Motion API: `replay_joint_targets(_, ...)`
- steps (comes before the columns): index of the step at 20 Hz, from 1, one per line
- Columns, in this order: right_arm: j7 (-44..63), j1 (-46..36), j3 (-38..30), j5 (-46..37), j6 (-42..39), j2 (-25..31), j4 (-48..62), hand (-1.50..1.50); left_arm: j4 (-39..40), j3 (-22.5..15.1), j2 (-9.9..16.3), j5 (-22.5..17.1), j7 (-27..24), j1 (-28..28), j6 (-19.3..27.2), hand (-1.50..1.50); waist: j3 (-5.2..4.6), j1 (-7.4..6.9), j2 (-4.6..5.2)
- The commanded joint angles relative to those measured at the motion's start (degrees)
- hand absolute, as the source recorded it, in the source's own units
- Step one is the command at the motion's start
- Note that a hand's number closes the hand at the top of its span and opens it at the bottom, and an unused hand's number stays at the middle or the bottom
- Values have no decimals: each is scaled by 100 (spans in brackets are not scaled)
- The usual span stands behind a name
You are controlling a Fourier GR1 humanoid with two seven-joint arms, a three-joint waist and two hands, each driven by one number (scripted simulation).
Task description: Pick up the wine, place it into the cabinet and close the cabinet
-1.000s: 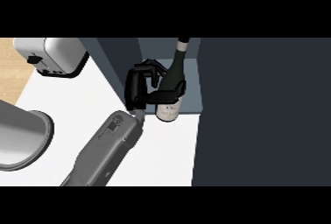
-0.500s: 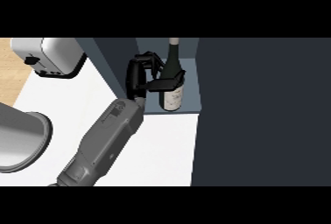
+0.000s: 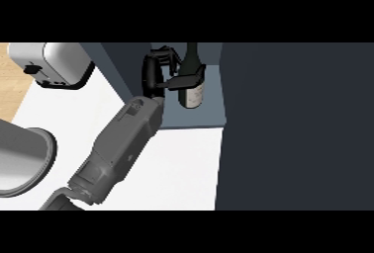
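Bottle held inside the cabinet, top centre of the frame.

The bottle [image 3: 191,81] stands in the cabinet [image 3: 186,116] opening, with the hand [image 3: 155,74] touching its left side. The cabinet door [image 3: 296,128] fills the right. A toaster [image 3: 53,64] sits upper left on the counter [image 3: 182,173]; a round grey object stands at the left edge.

The grey forearm stretches up-right, its black robot hand [image 3: 157,74] upright with fingers curled closed.

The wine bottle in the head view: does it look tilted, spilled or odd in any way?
Nothing stands out. The wine bottle looks upright inside the open cabinet, with one robot hand curled round it. No spill shows. The toaster sits on the counter at the upper left.
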State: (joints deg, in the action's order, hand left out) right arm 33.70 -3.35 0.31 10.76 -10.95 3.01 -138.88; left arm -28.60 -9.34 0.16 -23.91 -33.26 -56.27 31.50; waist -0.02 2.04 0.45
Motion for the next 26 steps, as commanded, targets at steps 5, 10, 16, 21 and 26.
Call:
replay_joint_targets(5, 130, 135, -61, 394, -3, 19, -519, -150, 952, 395, 171, -152, -421, -640, -300, 150, 0, 42, 18)
replay_joint_targets(10, 9, 58, -90, 401, -8, -12, -354, -150, 1237, 789, 233, -504, -417, -827, -552, 150, -1, 98, 48)
replay_joint_targets(16, -170, 274, -261, 567, -177, 57, -323, -150, 1490, 1130, 144, -741, -632, -812, -810, 150, 2, 109, 48)
replay_joint_targets(21, 217, 14, 253, 186, 112, -141, -380, -150, 1757, 1224, 81, -729, -1006, -732, -889, 150, -6, 126, 69)
replay_joint_targets(26, -12, 58, 328, 102, 35, -179, -270, -150, 1954, 1265, 90, -695, -1214, -653, -885, 150, -5, 135, 76)
